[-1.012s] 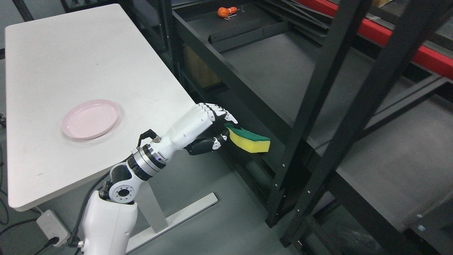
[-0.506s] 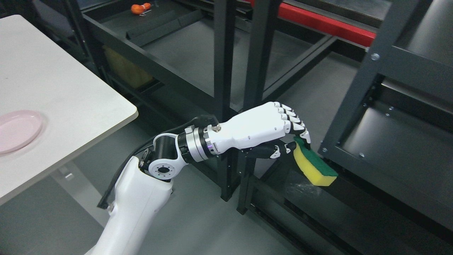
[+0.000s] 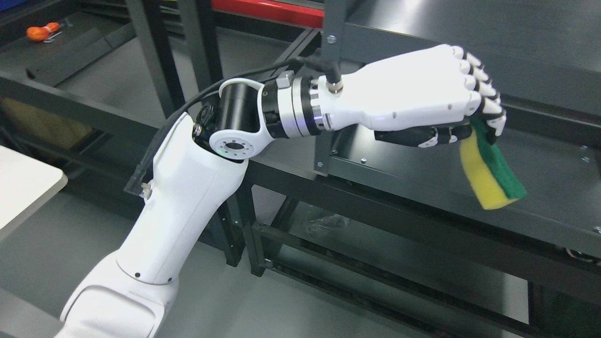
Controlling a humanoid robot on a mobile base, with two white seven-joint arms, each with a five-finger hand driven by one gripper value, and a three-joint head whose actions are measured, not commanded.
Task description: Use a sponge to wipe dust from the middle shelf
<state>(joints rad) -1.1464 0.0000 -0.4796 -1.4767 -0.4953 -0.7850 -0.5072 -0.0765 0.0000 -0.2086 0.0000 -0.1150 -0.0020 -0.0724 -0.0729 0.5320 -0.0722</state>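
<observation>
Your left hand's fingers are curled down tight around the top end of the sponge, with the thumb pressing it from beneath. The sponge hangs from that grip, tilted, yellow foam facing you and the green scrub side turned away, its lower end just above the front edge of the middle shelf; you cannot tell whether it touches the surface. The left hand is held knuckles up, palm down, reaching right across the shelf's front left corner post. Behind it the wrist is level, the elbow bent, and the white forearm climbs from the lower left. A corner of the counter shows at the left edge.
</observation>
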